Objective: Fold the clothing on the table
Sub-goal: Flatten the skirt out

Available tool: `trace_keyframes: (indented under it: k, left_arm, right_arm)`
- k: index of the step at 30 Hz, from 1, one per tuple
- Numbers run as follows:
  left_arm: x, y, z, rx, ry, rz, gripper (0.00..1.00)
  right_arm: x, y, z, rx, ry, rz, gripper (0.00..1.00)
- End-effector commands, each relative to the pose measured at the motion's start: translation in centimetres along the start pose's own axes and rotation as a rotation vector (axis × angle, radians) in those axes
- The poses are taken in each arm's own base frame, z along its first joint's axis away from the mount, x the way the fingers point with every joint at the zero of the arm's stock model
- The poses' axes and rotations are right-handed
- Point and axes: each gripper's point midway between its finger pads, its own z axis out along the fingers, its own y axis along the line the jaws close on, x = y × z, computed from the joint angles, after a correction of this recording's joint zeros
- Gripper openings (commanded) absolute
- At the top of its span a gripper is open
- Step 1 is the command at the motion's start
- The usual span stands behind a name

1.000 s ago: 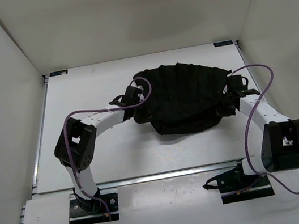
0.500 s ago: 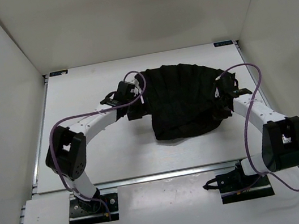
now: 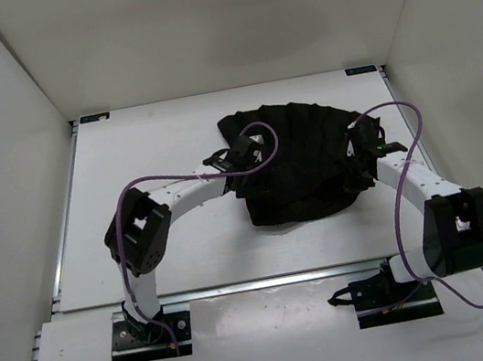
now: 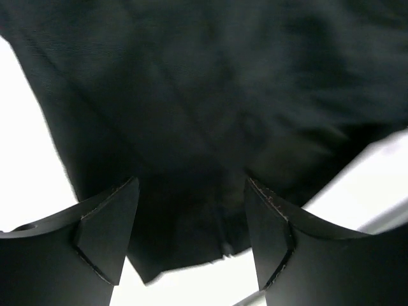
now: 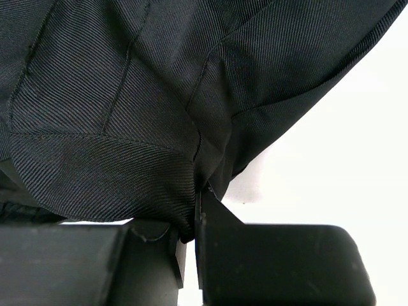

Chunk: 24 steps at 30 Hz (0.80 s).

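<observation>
Centre-right of the overhead view: black pleated fabric garment (image 3: 304,165), bunched in a fan shape, lay on the flat white tabletop (image 3: 142,141). Left gripper (image 4: 191,217) was over the garment's left portion, fingers spread apart with dark cloth showing between them; contact could not be told. Right gripper (image 5: 194,239) was at the garment's right edge, fingers pressed together on a pinched fold of ribbed cloth.
</observation>
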Motion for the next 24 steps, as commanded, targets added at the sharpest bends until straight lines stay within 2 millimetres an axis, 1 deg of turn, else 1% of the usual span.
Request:
trace_keyframes:
  k: [1,2,4,8,10,11,12,13,14,16,17,18,19,20,21,22,23,24]
  left_arm:
    - [-0.7,1.1,0.4,-0.082,-0.011,-0.023,0.77]
    - [-0.8,1.7,0.5,-0.115,-0.015,-0.027,0.78]
    - [-0.6,2.1,1.5,-0.13,-0.004,-0.041,0.79]
    - [-0.6,2.3,2.6,-0.143,-0.002,-0.056,0.76]
    - [-1.1,2.1,2.9,-0.144,-0.012,-0.063,0.72]
    - [-1.0,2.2,3.1,-0.146,-0.008,-0.062,0.68]
    - [-0.8,2.3,3.4,-0.153,-0.004,-0.066,0.58]
    - [-0.8,2.1,3.4,-0.148,0.0,-0.07,0.53]
    - [-0.9,2.2,3.4,-0.151,-0.003,-0.078,0.43]
    - [-0.9,2.4,3.7,-0.149,0.004,-0.081,0.18]
    - [-0.9,2.3,3.7,-0.149,0.003,-0.092,0.11]
    - [-1.0,2.3,3.6,-0.151,0.006,-0.089,0.0]
    - [-1.5,2.1,3.4,-0.148,-0.006,-0.093,0.0]
    - [-1.5,2.2,3.2,-0.148,-0.001,-0.088,0.0]
    - [-2.1,1.9,2.9,-0.139,-0.015,-0.086,0.0]
    - [-2.7,2.3,2.5,-0.135,-0.024,-0.09,0.0]
    - [-3.1,2.5,2.3,-0.128,-0.025,-0.106,0.0]
    - [-3.8,2.3,1.5,-0.109,-0.04,-0.113,0.0]
  right_arm:
    - [-2.0,0.4,-0.8,-0.019,-0.076,-0.012,0.0]
    - [-2.0,0.7,-0.8,-0.027,-0.077,-0.021,0.01]
    - [-2.2,0.5,-0.9,-0.027,-0.087,-0.017,0.0]
    - [-2.2,0.4,-0.9,-0.034,-0.087,-0.027,0.01]
    - [-1.8,0.3,-0.7,-0.032,-0.08,-0.03,0.0]
    - [-2.2,0.5,-0.9,-0.04,-0.09,-0.035,0.01]
    - [-1.8,0.3,-0.8,-0.03,-0.079,-0.04,0.01]
    - [-1.9,0.3,-0.8,-0.035,-0.082,-0.045,0.0]
    - [-1.9,0.3,-0.8,-0.034,-0.084,-0.04,0.0]
    - [-2.2,0.0,-1.1,-0.031,-0.097,-0.038,0.0]
    - [-2.2,-0.2,-1.0,-0.026,-0.097,-0.03,0.0]
    - [-2.4,-0.4,-1.2,-0.023,-0.104,-0.032,0.0]
    - [-2.2,-0.7,-1.2,-0.015,-0.095,-0.031,0.0]
    - [-2.6,-1.1,-1.3,-0.004,-0.106,-0.017,0.0]
    - [-3.0,-1.5,-1.5,0.011,-0.118,-0.022,0.0]
    - [-3.4,-1.7,-1.7,0.023,-0.126,-0.025,0.0]
    - [-3.1,-2.2,-1.6,0.031,-0.111,-0.024,0.0]
    - [-3.9,-2.5,-1.8,0.041,-0.127,-0.033,0.0]
